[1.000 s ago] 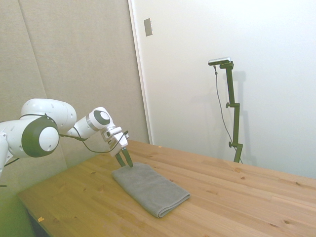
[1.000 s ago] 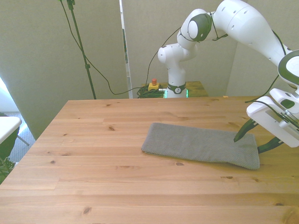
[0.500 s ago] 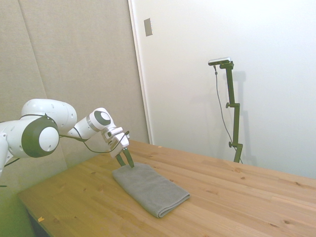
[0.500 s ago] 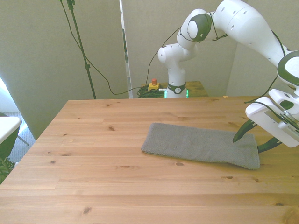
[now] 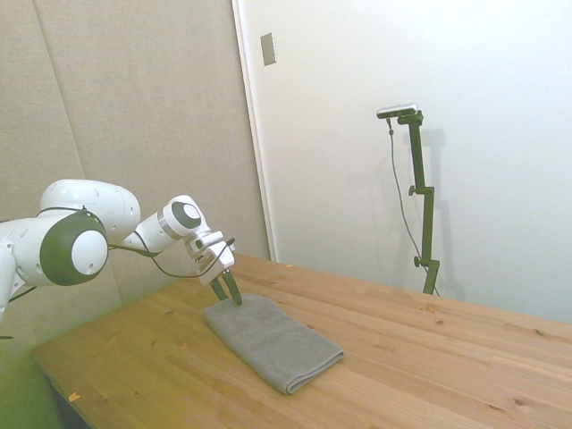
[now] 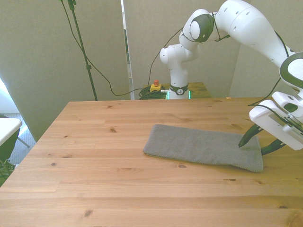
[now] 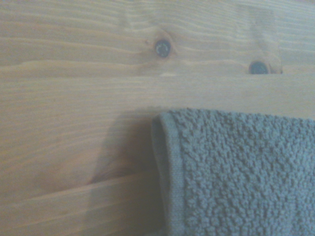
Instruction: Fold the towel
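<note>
Towel point(image 6: 203, 147) flat on table point(image 6: 104, 142). Gripper point(image 6: 259, 144) at its end on front view's right, jaws spread, straddling edge. Risk: shallow pinch grabs top layer only, fold slips.

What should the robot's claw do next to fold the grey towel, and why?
Probably close on the towel's end. The gripper is open and sits low at the end of the towel on the front view's right, one finger over the cloth and the other just off its edge. The towel lies flat on the table, so pinching that end should come before lifting it over.
</note>
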`<state>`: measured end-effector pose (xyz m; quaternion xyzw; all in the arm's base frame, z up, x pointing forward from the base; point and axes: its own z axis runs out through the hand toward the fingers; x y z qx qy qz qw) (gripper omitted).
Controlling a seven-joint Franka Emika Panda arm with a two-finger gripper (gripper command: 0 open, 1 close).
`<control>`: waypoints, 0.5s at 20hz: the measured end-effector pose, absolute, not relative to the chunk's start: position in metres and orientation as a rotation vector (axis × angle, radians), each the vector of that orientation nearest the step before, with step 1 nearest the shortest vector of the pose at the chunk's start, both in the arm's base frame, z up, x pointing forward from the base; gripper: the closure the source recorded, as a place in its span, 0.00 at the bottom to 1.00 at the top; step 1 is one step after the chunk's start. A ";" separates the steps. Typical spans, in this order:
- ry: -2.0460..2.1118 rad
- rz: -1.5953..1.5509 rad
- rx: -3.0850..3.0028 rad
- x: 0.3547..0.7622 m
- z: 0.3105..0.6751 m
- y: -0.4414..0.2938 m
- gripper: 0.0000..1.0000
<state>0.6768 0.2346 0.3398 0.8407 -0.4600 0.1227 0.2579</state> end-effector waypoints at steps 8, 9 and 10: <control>-1.249 0.341 2.310 0.679 0.335 0.238 1.00; -1.249 0.342 2.311 0.679 0.335 0.238 1.00; -1.249 0.342 2.312 0.679 0.334 0.237 1.00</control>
